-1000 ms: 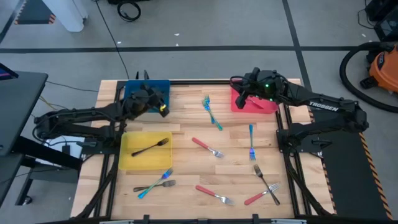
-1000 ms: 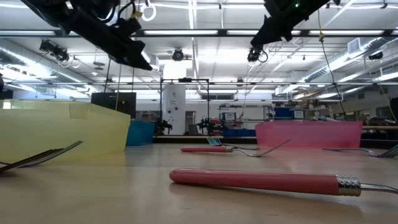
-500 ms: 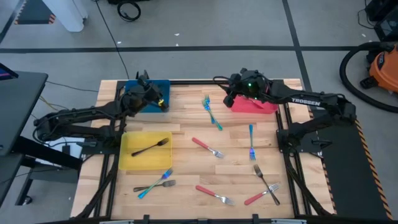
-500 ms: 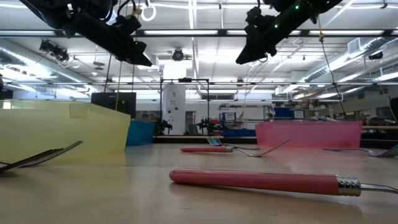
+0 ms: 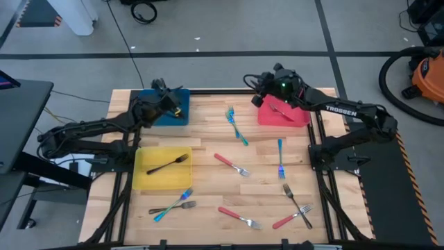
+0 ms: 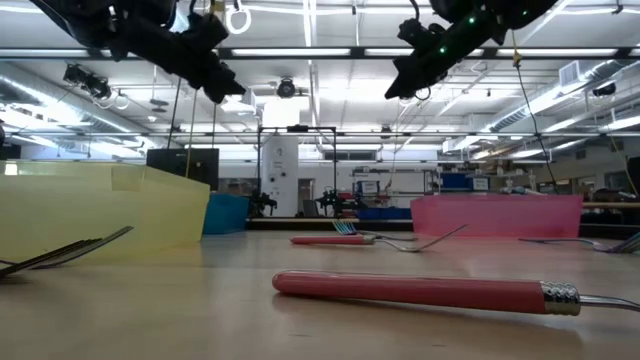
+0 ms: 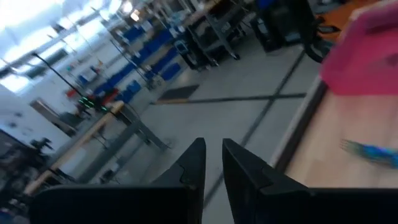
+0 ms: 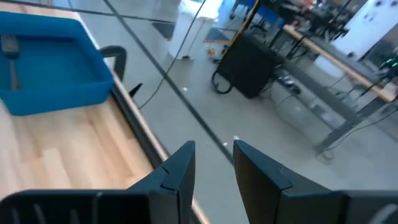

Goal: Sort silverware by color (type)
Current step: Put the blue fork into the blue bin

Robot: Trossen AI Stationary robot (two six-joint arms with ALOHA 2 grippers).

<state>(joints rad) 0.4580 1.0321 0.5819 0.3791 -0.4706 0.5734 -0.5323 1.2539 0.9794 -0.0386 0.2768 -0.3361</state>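
Both grippers raised at the far trays, forks scattered on the counter

From my overhead feed, the left gripper [image 5: 168, 103] hangs over the blue tray [image 5: 154, 111] at the far left of the counter [image 5: 208, 156]. Its wrist camera shows the two fingers [image 7: 194, 163] almost together with nothing between them, so I read it as clenched and carrying nothing. The right gripper [image 5: 267, 82] sits at the far edge beside the red tray [image 5: 267, 114], where one fork [image 5: 280, 110] lies; its fingers [image 8: 181, 162] stand apart, released and empty.

A black fork [image 5: 167, 165] rests in the yellow tray [image 5: 149, 180]. The right wrist camera shows a fork head [image 8: 10, 46] inside the blue tray.

The rest lie loose on the wood: two teal forks [image 5: 236, 126] crossed near the far middle, another blue one [image 5: 280, 158] right of centre, a red one [image 5: 231, 164] mid-counter, a blue and black pair [image 5: 172, 205] near the front left, a red fork [image 5: 238, 217] at front centre, and a red and black pair [image 5: 295, 208] crossed at front right.
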